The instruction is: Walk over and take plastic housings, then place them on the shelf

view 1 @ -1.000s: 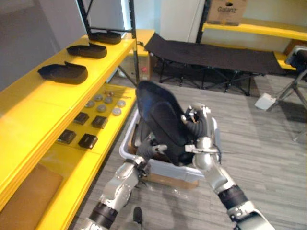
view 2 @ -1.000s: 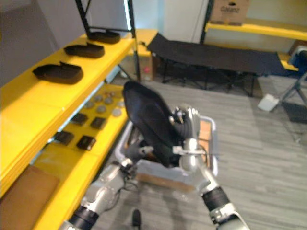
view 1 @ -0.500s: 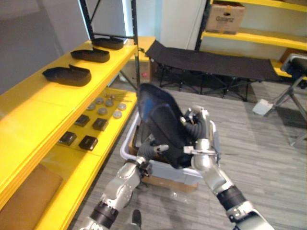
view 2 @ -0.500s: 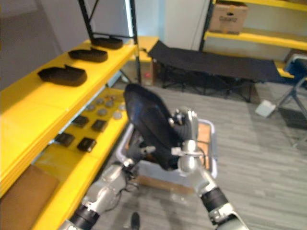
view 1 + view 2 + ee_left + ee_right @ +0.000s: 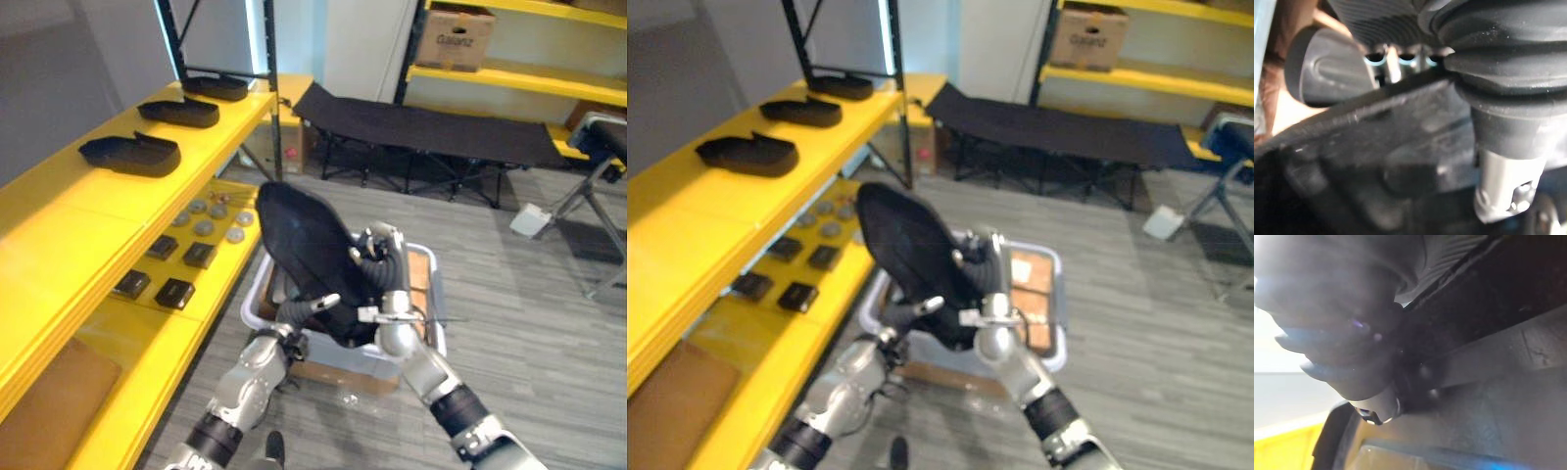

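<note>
Yellow shelf (image 5: 108, 211) along the robot's left, dark housings (image 5: 130, 154) on its upper level; grey bin (image 5: 257, 305) on the floor beside it. Above the bin the plastic housing (image 5: 304, 250) is held tilted — left hand (image 5: 306, 313) curled under its lower edge, right hand (image 5: 384, 289) clamped on its side. Likely risk: these edge grips slip during the swing shelfward. Against half a second ago, the housing sits slightly nearer the shelf.
</note>
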Motion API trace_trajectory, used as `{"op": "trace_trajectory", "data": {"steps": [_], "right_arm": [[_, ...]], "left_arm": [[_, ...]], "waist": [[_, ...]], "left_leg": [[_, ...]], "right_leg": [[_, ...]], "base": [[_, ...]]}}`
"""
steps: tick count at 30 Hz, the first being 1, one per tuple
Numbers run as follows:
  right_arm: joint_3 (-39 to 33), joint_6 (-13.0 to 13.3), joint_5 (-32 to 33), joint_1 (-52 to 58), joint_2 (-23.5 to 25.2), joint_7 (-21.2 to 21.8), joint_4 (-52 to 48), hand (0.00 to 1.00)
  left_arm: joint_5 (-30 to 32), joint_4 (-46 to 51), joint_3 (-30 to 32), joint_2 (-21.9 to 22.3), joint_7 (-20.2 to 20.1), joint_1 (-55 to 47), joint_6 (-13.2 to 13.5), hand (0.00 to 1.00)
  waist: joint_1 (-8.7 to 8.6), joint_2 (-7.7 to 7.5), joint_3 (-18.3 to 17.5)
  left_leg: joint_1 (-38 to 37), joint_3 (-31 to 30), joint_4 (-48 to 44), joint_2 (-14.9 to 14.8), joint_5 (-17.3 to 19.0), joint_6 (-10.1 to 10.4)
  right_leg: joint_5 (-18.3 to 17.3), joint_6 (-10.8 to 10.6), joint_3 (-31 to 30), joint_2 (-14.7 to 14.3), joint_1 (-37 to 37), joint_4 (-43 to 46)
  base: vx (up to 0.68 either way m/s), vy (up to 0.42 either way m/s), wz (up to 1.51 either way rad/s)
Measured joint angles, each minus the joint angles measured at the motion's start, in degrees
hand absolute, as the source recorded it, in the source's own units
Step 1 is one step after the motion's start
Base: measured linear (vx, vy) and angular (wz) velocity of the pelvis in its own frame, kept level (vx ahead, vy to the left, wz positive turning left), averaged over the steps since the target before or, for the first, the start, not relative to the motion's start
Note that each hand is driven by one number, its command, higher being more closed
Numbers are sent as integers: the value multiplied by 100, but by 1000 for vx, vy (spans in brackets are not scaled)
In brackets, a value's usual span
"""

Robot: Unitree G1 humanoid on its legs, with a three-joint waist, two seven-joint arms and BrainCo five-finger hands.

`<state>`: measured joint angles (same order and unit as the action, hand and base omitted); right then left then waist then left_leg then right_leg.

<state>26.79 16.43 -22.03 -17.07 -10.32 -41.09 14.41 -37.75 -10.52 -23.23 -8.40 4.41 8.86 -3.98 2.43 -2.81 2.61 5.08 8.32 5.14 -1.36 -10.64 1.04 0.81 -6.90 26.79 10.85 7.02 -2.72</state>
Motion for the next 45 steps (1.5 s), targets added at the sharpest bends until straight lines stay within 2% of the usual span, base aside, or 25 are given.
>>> {"op": "trace_trajectory", "data": {"steps": [2, 8, 13, 14, 19, 24, 27, 31, 33, 36, 37, 38, 40, 41, 43, 45], "right_arm": [[14, 2, 61, 13, 73, -1, 0, 100], [100, 94, 101, 66, 122, -6, 0, 100], [196, 178, 98, 118, 128, -6, -28, 100], [221, 182, 98, 147, 131, -5, -26, 0], [222, 300, 108, 298, 210, -5, -49, 0], [212, 636, 464, 507, 226, 144, -159, 0], [216, 643, 578, 704, 228, 253, -492, 0], [205, 666, 973, 1058, 233, 640, -1267, 0], [120, 682, 1402, 1202, 238, 945, -1451, 0], [-109, 670, 3100, 1708, 249, 1935, -1654, 0], [-179, 667, 3384, 1829, 260, 2117, -1660, 0], [-425, 628, 3863, 2096, 319, 2426, -1716, 0], [-717, 622, 4397, 2240, 324, 2764, -1893, 0], [-981, 641, 4787, 2264, 335, 3020, -2040, 0], [-1368, 769, 5158, 2288, 433, 3272, -2149, 0], [-2005, 865, 5920, 2414, 533, 3746, -2220, 0]], "left_arm": [[-11, -21, 0, 3, 148, 0, 96, 100], [-298, -110, -1, 3, 191, -37, 228, 100], [-871, -111, 11, 4, 186, -134, 268, 100], [-958, -111, 7, 4, 161, -185, 292, 100], [-1101, -111, 3, 6, 87, -299, 425, 100], [-1130, -111, 14, 10, -93, -402, 682, 100], [-1093, 64, 52, 23, -123, -532, 778, 100], [-494, 825, 387, 67, -119, -945, 1030, 100], [-237, 1044, 599, 96, -110, -990, 1177, 100], [-4, 1358, 1148, 382, -1, -1048, 1321, 100], [4, 1428, 1277, 450, 26, -1079, 1375, 100], [7, 1597, 1513, 538, 104, -1170, 1487, 100], [67, 1672, 1670, 544, 209, -1309, 1597, 100], [306, 1672, 1744, 527, 306, -1448, 1606, 100], [593, 1665, 1818, 536, 458, -1631, 1604, 100], [970, 1659, 1931, 545, 729, -1887, 1605, 100]], "waist": [[-1, 0, 0], [-7, -1, 0], [-14, -3, 0], [-16, -3, 0], [-19, -12, 3], [-20, -100, -11], [-18, -140, -5], [-21, -156, -4], [-13, -151, -1], [-23, -142, 5], [-25, -141, 5], [-39, -127, 14], [-97, -101, 23], [-152, -89, 17], [-174, -83, 20], [-174, -81, 20]], "left_leg": [[0, 1, 0, 2, 0, 0], [-1, 4, 0, 3, 0, 1], [-2, 12, 0, 2, 2, 1], [-1, 15, 0, 2, 2, 1], [3, 32, 1, -1, 23, 20], [5, 82, 1, -7, 33, 16], [-6, 166, -1, -7, 33, 13], [-94, 265, -1, -4, 32, 11], [-123, 305, 0, -11, 62, 23], [-125, 320, 1, -19, 81, 10], [-120, 329, 1, -18, 83, 7], [-108, 347, 2, -14, 88, 1], [-110, 355, 2, -16, 89, -2], [-110, 363, 2, -8, 90, -3], [-111, 393, 2, -6, 97, -13], [-108, 473, 2, -8, 116, -34]], "right_leg": [[-1, 1, 1, 1, 1, -1], [-1, 1, 1, 4, 1, 0], [-2, -1, -2, 7, -2, 3], [-3, -2, -4, 8, -6, 4], [-5, -6, -18, 10, -26, 8], [-5, -3, -57, 18, -61, 15], [-25, 36, -90, 11, -109, 122], [-34, 51, -173, 18, -102, 167], [-58, 67, -198, 12, -106, 201], [-101, 70, -198, 24, -140, 233], [-102, 68, -198, 29, -150, 236], [-102, 68, -199, 47, -179, 252], [-101, 69, -200, 76, -189, 271], [-101, 69, -205, 93, -195, 275], [-100, 70, -228, 101, -208, 274], [-95, 75, -333, 107, -267, 278]], "base": [[0, 0, 0], [0, 0, 0], [0, 0, 0], [0, 0, 0], [0, 0, -1], [0, 0, -3], [18, 2, -9], [26, 10, -11], [-9, 18, -8], [-26, 20, -2], [-3, 31, -8], [-1, 22, -6], [3, 14, -2], [0, 0, 0], [20, 16, -6], [30, 15, -17]]}}
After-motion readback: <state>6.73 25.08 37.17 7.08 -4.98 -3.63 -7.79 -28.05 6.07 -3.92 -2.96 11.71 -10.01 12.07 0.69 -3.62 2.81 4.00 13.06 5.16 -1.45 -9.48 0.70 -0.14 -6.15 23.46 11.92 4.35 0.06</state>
